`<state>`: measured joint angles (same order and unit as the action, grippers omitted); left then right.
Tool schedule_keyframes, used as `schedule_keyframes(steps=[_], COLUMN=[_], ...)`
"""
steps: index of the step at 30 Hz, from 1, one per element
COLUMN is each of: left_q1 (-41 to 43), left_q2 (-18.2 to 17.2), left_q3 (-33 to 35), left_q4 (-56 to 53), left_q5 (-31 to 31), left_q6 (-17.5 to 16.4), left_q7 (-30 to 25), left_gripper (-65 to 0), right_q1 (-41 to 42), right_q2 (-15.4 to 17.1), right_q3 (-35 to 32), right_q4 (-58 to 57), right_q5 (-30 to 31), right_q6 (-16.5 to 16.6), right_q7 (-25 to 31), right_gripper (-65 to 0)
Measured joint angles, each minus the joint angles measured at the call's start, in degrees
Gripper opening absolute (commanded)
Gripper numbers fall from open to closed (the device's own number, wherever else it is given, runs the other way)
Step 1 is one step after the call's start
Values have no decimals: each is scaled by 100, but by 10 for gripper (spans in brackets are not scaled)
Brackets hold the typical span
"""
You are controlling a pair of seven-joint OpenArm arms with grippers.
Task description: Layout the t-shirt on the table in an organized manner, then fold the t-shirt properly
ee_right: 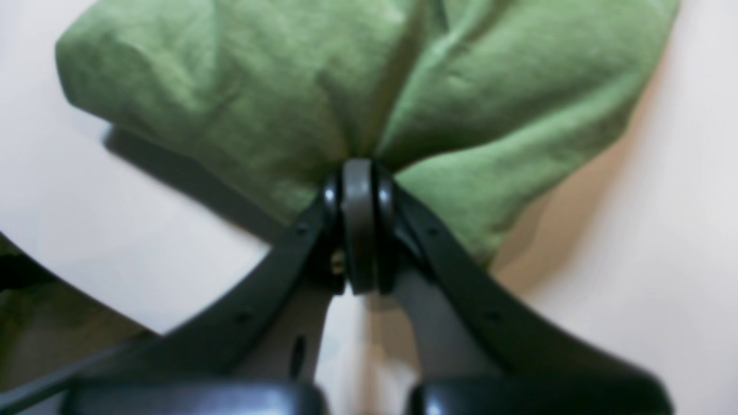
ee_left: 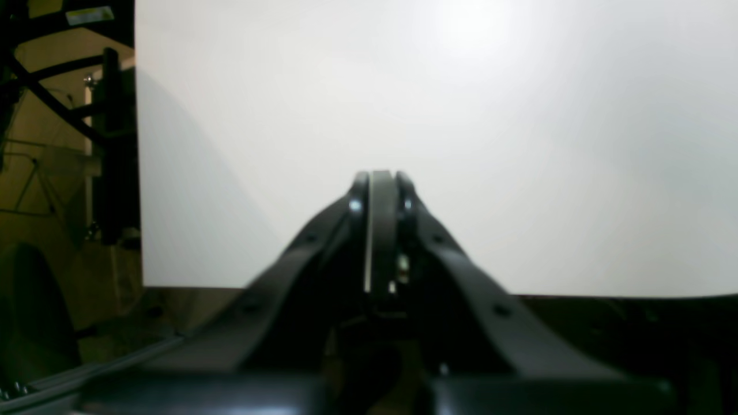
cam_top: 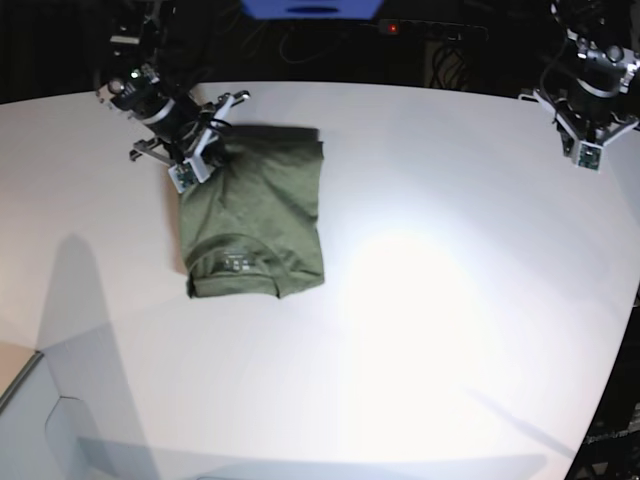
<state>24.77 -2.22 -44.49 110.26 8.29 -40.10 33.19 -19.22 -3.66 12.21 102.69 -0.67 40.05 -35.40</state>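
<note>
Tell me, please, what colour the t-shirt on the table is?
Plain olive green; the t-shirt shows whole in the base view.

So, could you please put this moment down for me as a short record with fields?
t-shirt: olive green, folded into a narrow rectangle, collar label facing up
table: white, curved edge
right gripper: shut on the t-shirt, pinching a bunched fold at its far end
left gripper: shut, holding nothing, over bare table, apart from the t-shirt
fold state: partly folded, far end gathered

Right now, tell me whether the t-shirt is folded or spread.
Folded: the t-shirt lies as a narrow rectangle, sleeves tucked in, its far edge pinched by the right gripper.
</note>
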Motion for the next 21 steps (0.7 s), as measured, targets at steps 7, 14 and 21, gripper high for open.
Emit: schedule_keyframes(steps=[7,14,21], left_q1=[-22,-17,219], left_q2=[0,140,680], left_q3=[0,26,7], left_q4=[0,2,-275], left_q5=[-2,-2,20], left_q6=[0,4,-2], left_q7=[-2,-24,0], left_gripper=[-642,-650,-650], right_q1=[-2,-247,-667], right_q2=[2,-15,-389], right_q3=[400,730,1871], right_q4=[629,1005,1014], right_q5=[-55,-22,-42], right_q6=[0,0,-2], right_q7=[-46,-42,-11], right_gripper=[-650,-650,-650])
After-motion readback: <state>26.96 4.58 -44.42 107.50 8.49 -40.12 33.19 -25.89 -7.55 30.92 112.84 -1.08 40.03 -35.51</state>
